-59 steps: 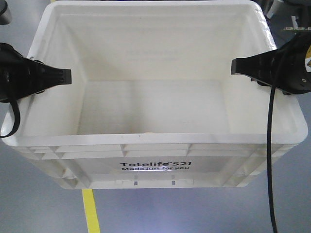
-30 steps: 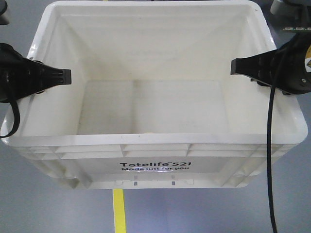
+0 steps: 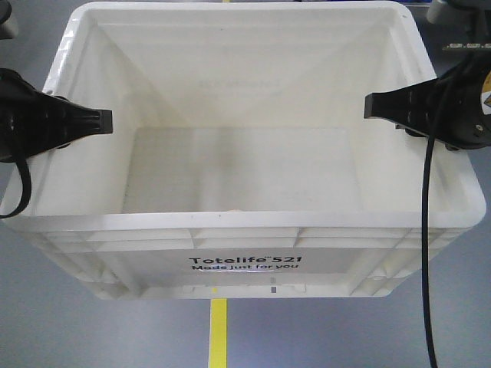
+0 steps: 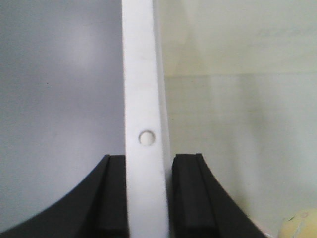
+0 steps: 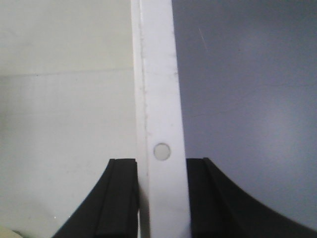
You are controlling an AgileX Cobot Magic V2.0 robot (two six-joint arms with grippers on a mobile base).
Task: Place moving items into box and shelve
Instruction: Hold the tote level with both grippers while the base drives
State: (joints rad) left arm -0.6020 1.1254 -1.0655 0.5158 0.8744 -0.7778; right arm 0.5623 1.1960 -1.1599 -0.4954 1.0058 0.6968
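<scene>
A white plastic box (image 3: 245, 221) marked "Totelife 521" fills the front view and hangs above the grey floor. My left gripper (image 3: 100, 121) is shut on its left rim (image 4: 143, 99), with one black finger outside the wall and one inside. My right gripper (image 3: 376, 106) is shut on its right rim (image 5: 157, 99) in the same way. The visible part of the box floor is bare. A pale yellow item (image 4: 299, 225) shows at the bottom inside the box by the near wall, and only its edge peeks over the near rim in the front view (image 3: 234, 209).
A yellow floor stripe (image 3: 219, 333) runs under the box's near side on the grey floor. A black cable (image 3: 426, 253) hangs from the right arm across the box's right corner.
The yellow floor stripe has shifted to the right under the box. The box and both grippers keep the same places in the view, still clamped.
</scene>
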